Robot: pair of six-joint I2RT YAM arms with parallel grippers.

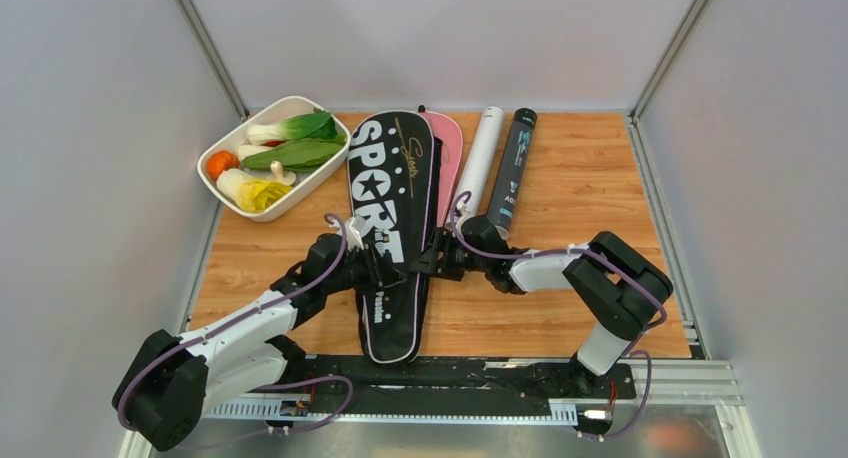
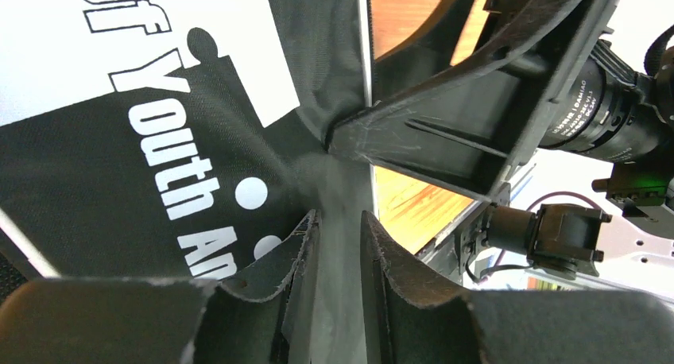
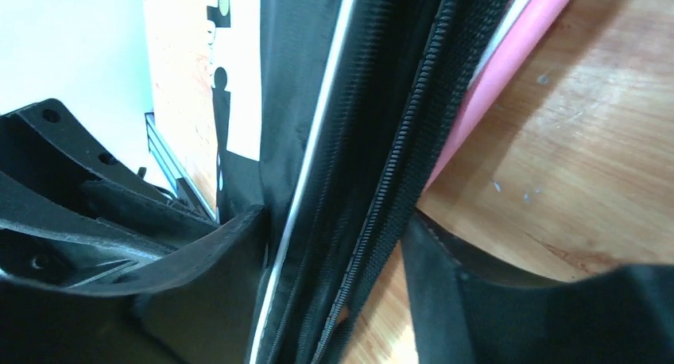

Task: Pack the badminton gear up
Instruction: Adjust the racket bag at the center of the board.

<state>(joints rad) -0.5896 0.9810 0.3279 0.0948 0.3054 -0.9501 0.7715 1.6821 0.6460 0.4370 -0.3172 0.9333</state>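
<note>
Both grippers are at the black cover's (image 1: pixel 392 218) right edge: left gripper (image 2: pixel 340 245) on fabric, right gripper (image 3: pixel 334 261) straddling the zipper (image 3: pixel 397 165). Steady, opposed tension would ease zipping.

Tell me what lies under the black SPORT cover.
Under the black SPORT cover, a pink cover sticks out at its right edge, resting on the wooden table. Whatever else lies beneath or inside is hidden.

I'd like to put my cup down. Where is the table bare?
Bare wood lies right of the black tube, and at front left, below the dish. The middle is crowded: the black cover, both pincers, the white tube.
</note>
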